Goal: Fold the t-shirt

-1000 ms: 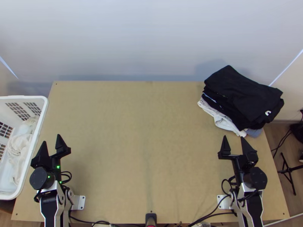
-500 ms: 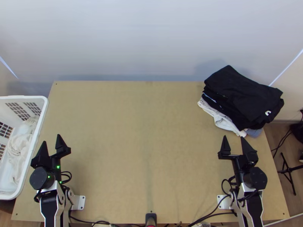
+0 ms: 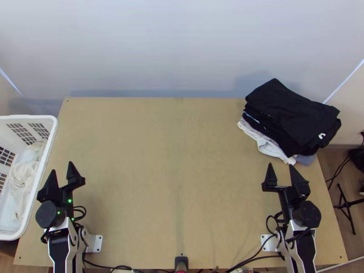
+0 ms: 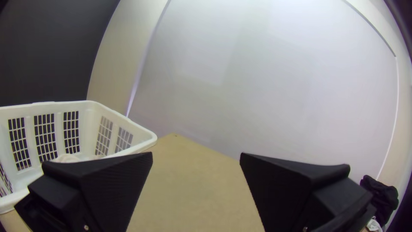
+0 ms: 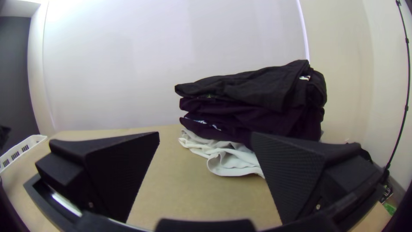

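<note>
Folded stack of dark clothes [image 3: 291, 113] sits at table's [image 3: 159, 182] far R corner, w/ small white mark [image 3: 321, 136] on top item, near an edge. R wrist view gets the stack side-on: pale print [image 5: 204, 123] on a lower dark layer, too small to read. Light-coloured clothes [image 3: 268, 146] lie folded under the dark ones; top view adds a bit of blue-grey cloth [image 3: 305, 159] sticking out at the bottom, near side.

White basket [image 3: 55, 132] is at table's L side, white cloth [image 3: 22, 177] bunched inside; top view looks down on that cloth, L wrist view gets just a bit of it above the rim. Can't tell which cloth is the task's t-shirt.

L gripper [image 3: 62, 166]: near basket, fingers well apart, nothing btwn. R gripper [image 3: 280, 164]: on stack's near side, apart from it, fingers also spread wide, holding nothing. R wrist view also has a thin black pole [image 5: 407, 77] off past the stack.
</note>
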